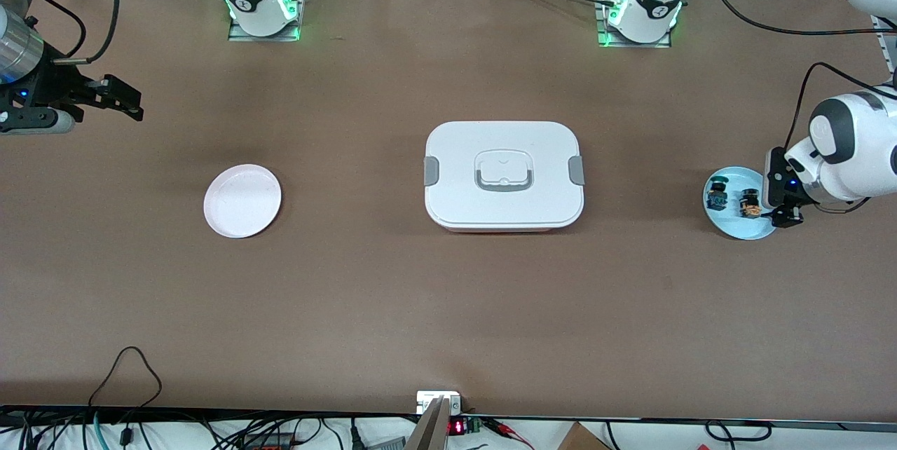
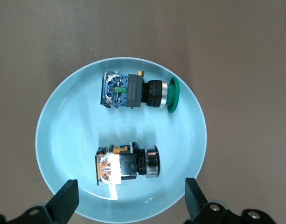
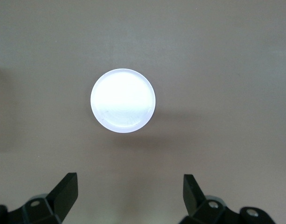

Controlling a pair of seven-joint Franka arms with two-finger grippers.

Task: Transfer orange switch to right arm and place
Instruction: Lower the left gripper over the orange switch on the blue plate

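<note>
- Front: fingers spread wide on the left gripper (image 1: 783, 215), over the pale blue round plate (image 1: 729, 228) holding 2 switches; right gripper (image 1: 122, 101) waits wide over bare table.
- Left wrist: small black orange switch (image 2: 126, 164) lies beside the green-capped blue switch (image 2: 138, 90).
- Right wrist: empty-handed over the round white plate (image 3: 123, 100).

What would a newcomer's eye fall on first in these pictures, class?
The big white lidded box in the middle of the table draws the eye first. Toward the left arm's end lies a light blue plate with the orange switch and a green-capped switch side by side, the open left gripper above it. Toward the right arm's end lies a white plate; the open right gripper waits high above the table.
</note>
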